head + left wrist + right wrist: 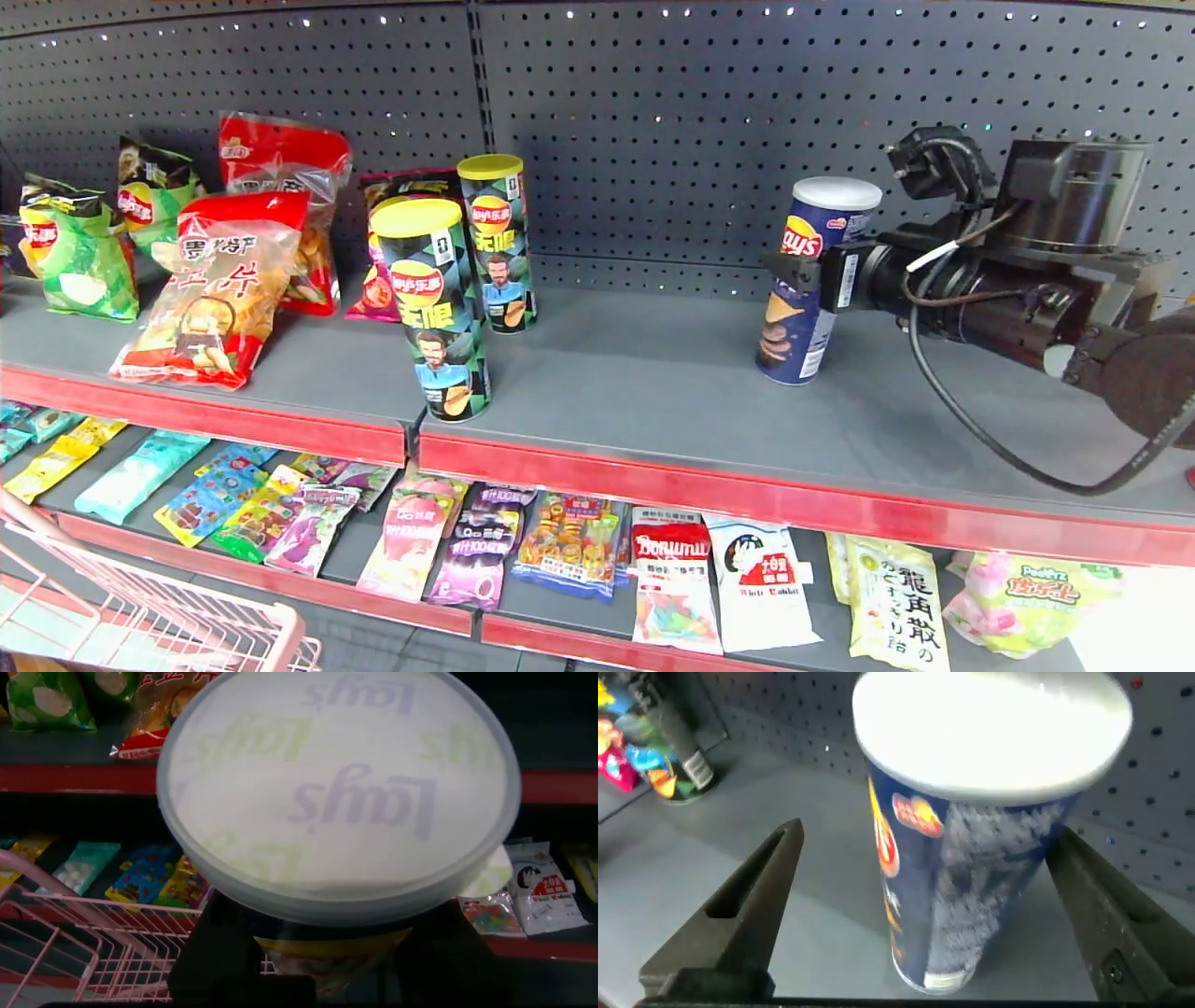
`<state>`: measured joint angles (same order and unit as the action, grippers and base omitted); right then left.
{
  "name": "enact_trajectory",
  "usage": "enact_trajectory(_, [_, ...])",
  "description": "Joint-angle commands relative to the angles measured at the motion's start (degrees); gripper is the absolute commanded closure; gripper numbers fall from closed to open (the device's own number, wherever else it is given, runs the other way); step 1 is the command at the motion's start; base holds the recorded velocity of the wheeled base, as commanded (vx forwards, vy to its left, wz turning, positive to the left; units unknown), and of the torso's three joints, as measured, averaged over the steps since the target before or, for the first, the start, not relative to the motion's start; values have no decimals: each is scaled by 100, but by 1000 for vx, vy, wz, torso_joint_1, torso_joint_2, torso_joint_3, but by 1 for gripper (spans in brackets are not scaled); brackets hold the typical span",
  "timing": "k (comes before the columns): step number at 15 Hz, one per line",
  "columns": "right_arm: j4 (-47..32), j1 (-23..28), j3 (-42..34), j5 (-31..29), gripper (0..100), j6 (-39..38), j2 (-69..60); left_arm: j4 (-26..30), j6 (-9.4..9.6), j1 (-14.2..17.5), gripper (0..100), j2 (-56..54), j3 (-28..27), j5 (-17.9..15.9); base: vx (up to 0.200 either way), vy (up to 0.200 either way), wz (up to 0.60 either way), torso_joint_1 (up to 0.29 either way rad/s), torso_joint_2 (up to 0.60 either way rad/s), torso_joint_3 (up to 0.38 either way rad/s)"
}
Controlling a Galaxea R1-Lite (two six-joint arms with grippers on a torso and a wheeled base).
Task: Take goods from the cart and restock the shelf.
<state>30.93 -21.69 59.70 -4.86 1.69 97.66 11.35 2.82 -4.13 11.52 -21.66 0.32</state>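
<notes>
Standing upright on shelf (635,373): blue can (810,289), lid up.

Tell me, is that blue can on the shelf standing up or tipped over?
Standing up: the can rests base-down on the shelf, white lid on top.

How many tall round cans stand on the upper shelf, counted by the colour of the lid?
Yellow-lid cans: 2
White-lid can: 1
Total on the upper shelf: 3
Left out: the held can, which is not on the shelf.
</notes>
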Motion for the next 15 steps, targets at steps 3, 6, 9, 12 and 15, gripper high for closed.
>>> enact_trajectory(3, [1,24,288,-6,0,6,350,-1,0,0,100,-1,4,3,0,0,0,0,0,0])
enact_trajectory(6, [10,130,297,-6,0,6,465,-1,0,0,100,-1,4,3,0,0,0,0,0,0])
enact_trajectory(9, [45,235,385,-6,0,6,579,8,0,0,100,-1,31,3,0,0,0,0,0,0])
enact_trajectory(12, [45,305,464,65,0,-2,605,8,0,0,100,8,39,3,0,0,0,0,0,0])
enact_trajectory(15, [54,341,499,65,0,-11,702,8,0,0,100,35,57,-5,0,0,0,0,0,0])
